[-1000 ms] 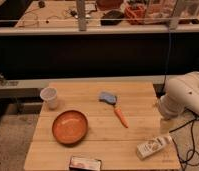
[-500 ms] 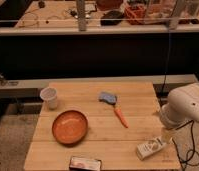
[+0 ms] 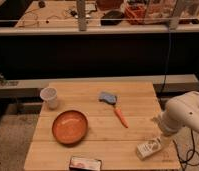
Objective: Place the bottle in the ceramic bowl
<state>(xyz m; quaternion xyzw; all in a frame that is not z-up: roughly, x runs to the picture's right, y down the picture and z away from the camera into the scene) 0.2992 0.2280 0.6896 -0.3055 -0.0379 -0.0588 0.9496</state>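
The bottle (image 3: 150,147), whitish with a pale label, lies on its side near the front right corner of the wooden table (image 3: 138,132). The ceramic bowl (image 3: 70,126), round, orange-brown and glossy, sits at the front left with nothing in it. My white arm (image 3: 189,114) comes in from the right edge. My gripper (image 3: 162,135) hangs at its lower end, just above and to the right of the bottle's far end. Whether it touches the bottle does not show.
A white cup (image 3: 49,97) stands at the left behind the bowl. An orange carrot (image 3: 121,117) and a blue-grey object (image 3: 107,97) lie mid-table. A flat dark box with a pinkish label (image 3: 85,163) lies at the front edge. A dark counter stands behind.
My arm has swung down and to the right, lowering the gripper toward the bottle. The bottle, the bowl and the other things have not moved.
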